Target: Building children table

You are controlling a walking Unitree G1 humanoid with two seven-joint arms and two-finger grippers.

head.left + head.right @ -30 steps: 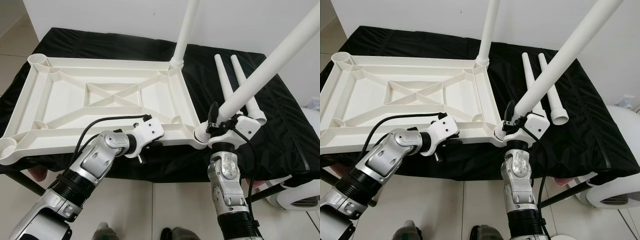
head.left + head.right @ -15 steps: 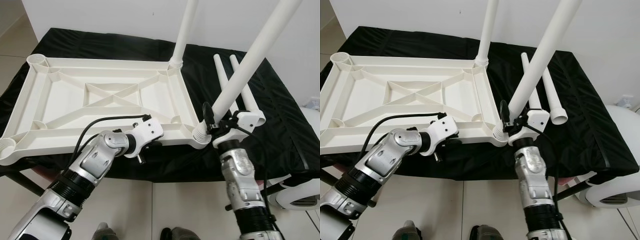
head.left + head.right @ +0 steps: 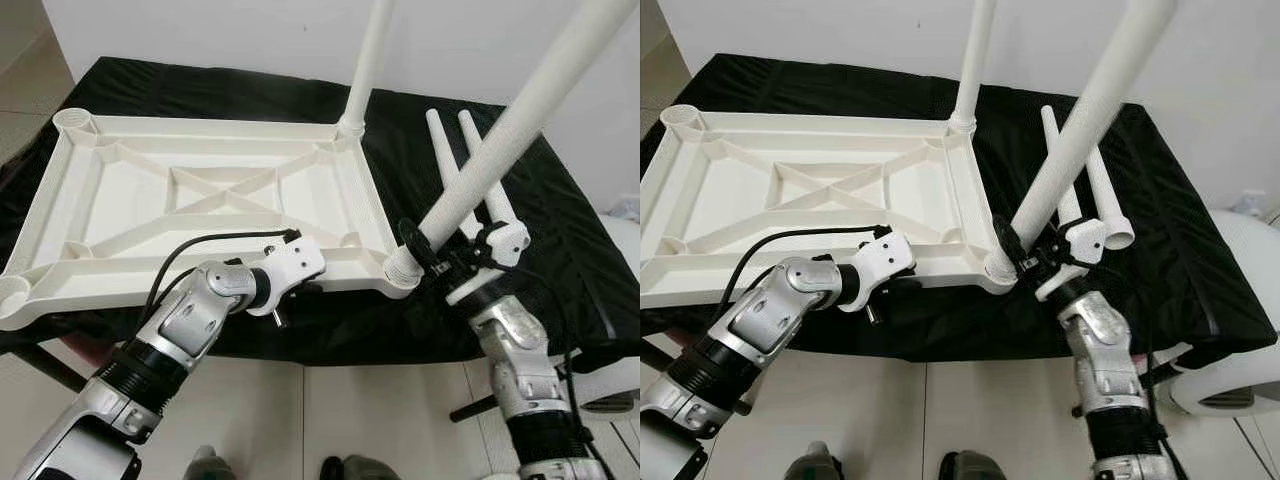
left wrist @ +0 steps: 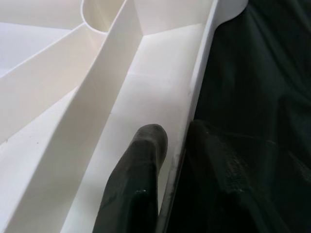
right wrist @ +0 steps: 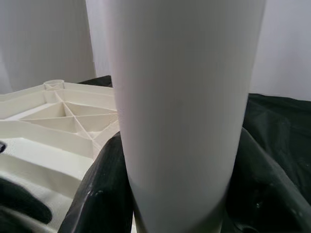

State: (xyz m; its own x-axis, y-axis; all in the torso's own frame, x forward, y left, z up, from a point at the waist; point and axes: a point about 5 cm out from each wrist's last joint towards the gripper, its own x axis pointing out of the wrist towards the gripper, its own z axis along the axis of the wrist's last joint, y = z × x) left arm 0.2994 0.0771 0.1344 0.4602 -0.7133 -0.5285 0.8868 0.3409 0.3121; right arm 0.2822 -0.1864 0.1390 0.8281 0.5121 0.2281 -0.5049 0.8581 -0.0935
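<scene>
White plastic tabletop point(image 3: 200, 200) lies upside down; the left gripper point(image 4: 170, 145) pinches its near rim. Beyond it, one leg point(image 3: 365, 60) stands seated. The right gripper point(image 3: 440, 255) clamps a second leg point(image 3: 500, 140), tilted in the adjacent corner socket. Two loose legs point(image 3: 470, 160) wait behind it.

White moulded-plastic tabletop, ribbed underside up point(image 3: 215, 195), centre-left of frame: smooth, satin sheen, not glossy. Round white plastic leg tube point(image 3: 500, 135) running to upper right: smooth, matt-ish w/ soft highlight; same finish on upright white leg point(image 3: 368, 60) top centre & two loose tapered white legs point(image 3: 480, 170) at right. Black cloth cover point(image 3: 560, 240) under all: thin woven fabric, creased, slight sheen on folds. Arms: brushed silver metal w/ white plastic wrist shells. Left gripper point(image 4: 170, 160) fingers point(image 4: 133, 189) black, rubbery, semi-gloss; right gripper point(image 5: 175, 194) pads point(image 5: 104, 189) black, matt, lightly scuffed. Floor, lower edge: pale glossy tile point(image 3: 380, 410).
</scene>
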